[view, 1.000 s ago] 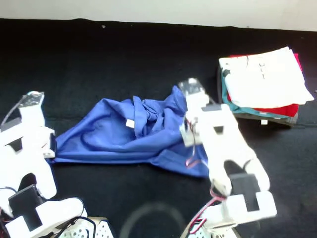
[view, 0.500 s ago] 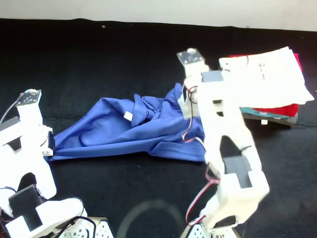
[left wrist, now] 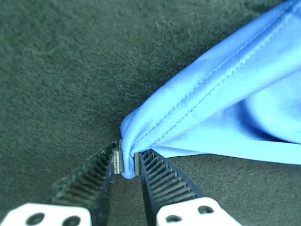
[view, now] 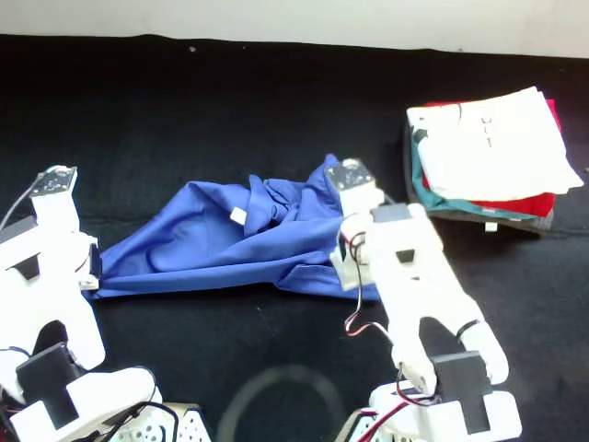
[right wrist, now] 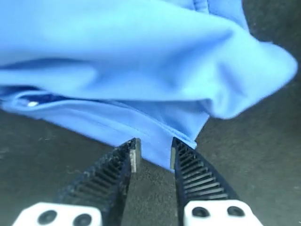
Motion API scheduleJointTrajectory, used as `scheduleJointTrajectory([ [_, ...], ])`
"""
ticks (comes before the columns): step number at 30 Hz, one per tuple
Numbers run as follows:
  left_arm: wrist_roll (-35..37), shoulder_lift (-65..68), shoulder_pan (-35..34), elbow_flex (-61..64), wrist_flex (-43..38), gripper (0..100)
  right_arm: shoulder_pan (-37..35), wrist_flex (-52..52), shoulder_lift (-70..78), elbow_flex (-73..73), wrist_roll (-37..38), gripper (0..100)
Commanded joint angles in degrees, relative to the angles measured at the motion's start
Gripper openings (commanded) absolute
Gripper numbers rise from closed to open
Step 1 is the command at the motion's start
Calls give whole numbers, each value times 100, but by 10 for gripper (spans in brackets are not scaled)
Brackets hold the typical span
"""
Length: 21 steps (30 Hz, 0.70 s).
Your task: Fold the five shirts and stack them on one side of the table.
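Note:
A crumpled blue shirt point(view: 230, 244) lies in the middle of the black table point(view: 184, 101). My left gripper point(left wrist: 128, 165) is shut on a corner of the blue shirt point(left wrist: 225, 103) at its left end point(view: 95, 276). My right gripper point(right wrist: 153, 155) is open, its fingers point(right wrist: 133, 153) just above the shirt's near right hem point(right wrist: 155, 136); in the high view that arm point(view: 396, 267) stands over the shirt's right part. A stack of folded shirts point(view: 488, 157), white on top with red and teal below, sits at the right.
The table's far half and front middle are bare black cloth. The far table edge point(view: 276, 41) meets a pale wall. The arms' white bases point(view: 83, 396) stand at the near edge.
The right arm swung out toward the back beside the stack, then drew back and lowered over the shirt's right hem. The shirt's right side is still crumpled. The left arm has hardly moved.

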Motion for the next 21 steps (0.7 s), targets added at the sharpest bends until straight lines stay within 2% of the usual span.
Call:
scheduleJointTrajectory([
  [1,18,-31,13,-31,-62,10,-4,-523,-127,48,-396,115],
  [5,18,-31,13,-31,-62,10,-4,-734,233,-180,-615,115],
  [10,0,-31,4,-31,-62,10,-31,-497,673,-233,-580,115],
  [17,0,-31,4,-66,-62,10,-40,242,-92,-224,-571,111],
  [21,9,-31,13,-48,-193,10,-40,602,-277,-215,-70,111],
])
